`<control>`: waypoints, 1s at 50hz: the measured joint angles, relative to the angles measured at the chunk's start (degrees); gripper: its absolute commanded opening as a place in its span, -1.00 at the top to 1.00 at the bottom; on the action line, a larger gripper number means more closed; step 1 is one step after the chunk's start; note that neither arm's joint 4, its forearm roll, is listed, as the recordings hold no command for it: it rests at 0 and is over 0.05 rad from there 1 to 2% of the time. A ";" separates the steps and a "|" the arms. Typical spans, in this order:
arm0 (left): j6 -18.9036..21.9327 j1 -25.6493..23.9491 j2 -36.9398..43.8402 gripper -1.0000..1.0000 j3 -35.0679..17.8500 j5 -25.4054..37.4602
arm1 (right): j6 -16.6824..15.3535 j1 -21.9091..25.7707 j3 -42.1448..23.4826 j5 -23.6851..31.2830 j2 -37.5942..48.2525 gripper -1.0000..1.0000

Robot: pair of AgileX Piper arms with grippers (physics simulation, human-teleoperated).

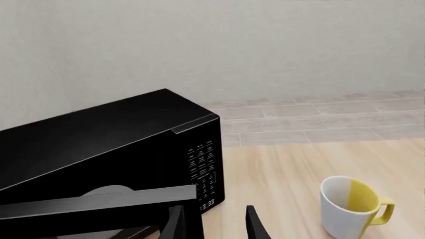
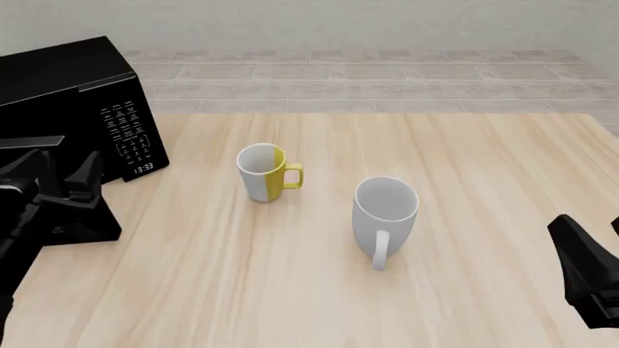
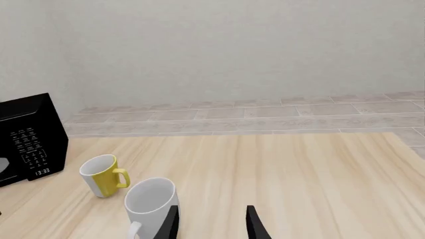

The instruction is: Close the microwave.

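While the microwave [image 2: 72,101] sits at the table's [image 2: 464,217] far left with its door ajar, the left end effector [image 1: 214,223] hangs just before that door, fingers apart, holding nothing. The right end effector [image 3: 211,222] is likewise parted and empty; a white mug [image 3: 150,203] stands just ahead of it, a yellow-and-white mug [image 3: 103,175] beyond.

We see a pale, light-wood counter [image 2: 464,239] with fine lengthwise grain. Beyond its far edge lies a floor of long beige stone tiles [image 2: 387,80], meeting a plain off-white plaster wall [image 3: 232,50]. Light is soft and even.
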 measured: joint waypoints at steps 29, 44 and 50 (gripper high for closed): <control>-1.86 -0.36 3.07 -1.00 -3.03 0.00 | -0.17 0.45 0.00 -0.26 -0.13 -1.00; -1.83 -0.43 4.51 -1.00 -4.41 0.00 | -0.35 0.78 0.00 -0.18 -0.11 -1.00; -1.78 -0.45 5.09 -1.00 -4.96 0.00 | -0.38 0.84 0.00 -0.11 -0.08 -1.00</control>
